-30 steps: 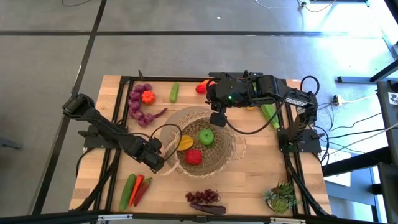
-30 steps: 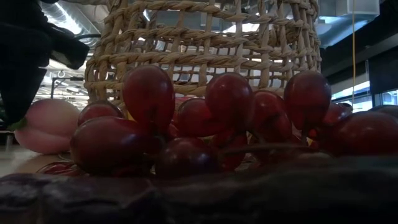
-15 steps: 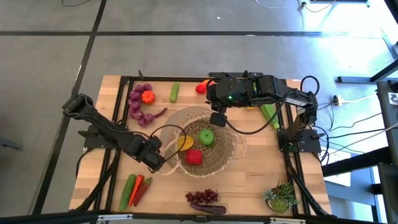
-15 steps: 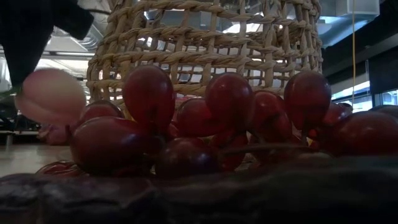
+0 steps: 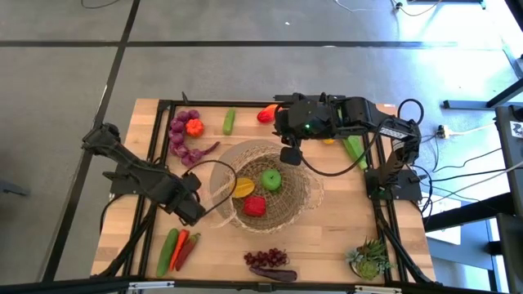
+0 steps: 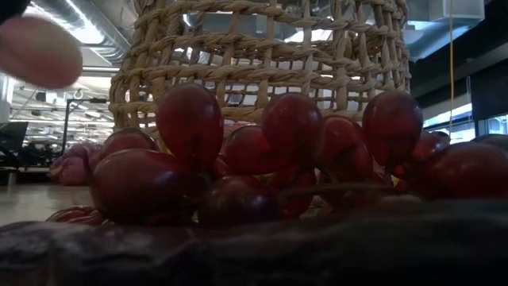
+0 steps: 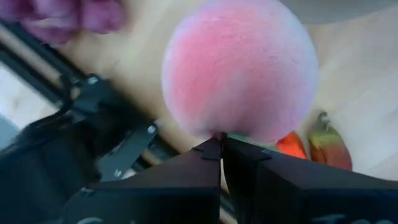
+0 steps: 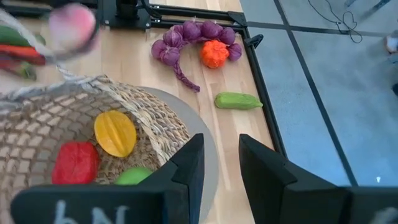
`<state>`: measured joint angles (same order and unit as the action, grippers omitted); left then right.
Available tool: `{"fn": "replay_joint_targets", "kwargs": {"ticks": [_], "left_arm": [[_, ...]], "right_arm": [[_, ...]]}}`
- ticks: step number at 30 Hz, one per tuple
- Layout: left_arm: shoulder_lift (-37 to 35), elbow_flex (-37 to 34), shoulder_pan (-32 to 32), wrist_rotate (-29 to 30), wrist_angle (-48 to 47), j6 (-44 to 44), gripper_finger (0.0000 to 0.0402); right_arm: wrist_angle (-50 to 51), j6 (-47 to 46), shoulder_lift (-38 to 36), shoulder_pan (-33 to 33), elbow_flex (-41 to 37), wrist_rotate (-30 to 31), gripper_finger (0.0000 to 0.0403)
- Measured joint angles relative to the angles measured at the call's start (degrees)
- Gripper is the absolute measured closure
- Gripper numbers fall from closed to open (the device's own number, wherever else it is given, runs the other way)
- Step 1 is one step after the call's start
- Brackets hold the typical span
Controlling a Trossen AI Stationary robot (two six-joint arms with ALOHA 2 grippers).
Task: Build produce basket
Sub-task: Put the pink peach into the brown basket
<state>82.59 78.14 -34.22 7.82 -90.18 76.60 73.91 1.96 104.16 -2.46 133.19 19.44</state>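
Peach (image 7: 239,68) held by its stem end in left gripper (image 7: 221,146), beside basket (image 5: 298,204)

— Any readable writing anywhere?
— Only pale, blurred marks on the dark right gripper (image 8: 214,177) body at the edge of its wrist view; cut off, not legible as words.
— On the tan woven wicker basket (image 5: 304,200) or the wooden table (image 5: 327,237)?
— Nothing readable there.

Open basket (image 5: 294,208) top, thin loop handle (image 5: 214,181) beside left hand (image 5: 189,211), bare table (image 5: 343,229) toward right.
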Motion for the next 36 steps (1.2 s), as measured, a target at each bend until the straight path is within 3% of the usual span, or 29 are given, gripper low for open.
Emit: {"fn": "replay_joint_targets", "kwargs": {"ticks": [7, 20, 31, 36], "left_arm": [[-0.2, 10.3, -0.3, 8.4, 0.2, -2.7, 0.0401], [-0.2, 22.8, 2.9, 19.1, 0.2, -17.9, 0.0401], [-0.2, 25.9, 9.1, 25.7, 0.2, -33.4, 0.0401], [-0.2, 26.2, 11.6, 26.4, 6.2, -41.9, 0.0401]], "right_arm": [[1.5, 1.7, -0.1, 0.0, 0.0, 0.0, 0.0305], [1.9, 1.6, -0.2, 0.0, 0.0, 0.0, 0.0305], [2.2, 1.3, -0.2, 0.0, 0.0, 0.0, 0.0305], [2.3, 1.3, -0.2, 0.0, 0.0, -0.1, 0.0305]]}}
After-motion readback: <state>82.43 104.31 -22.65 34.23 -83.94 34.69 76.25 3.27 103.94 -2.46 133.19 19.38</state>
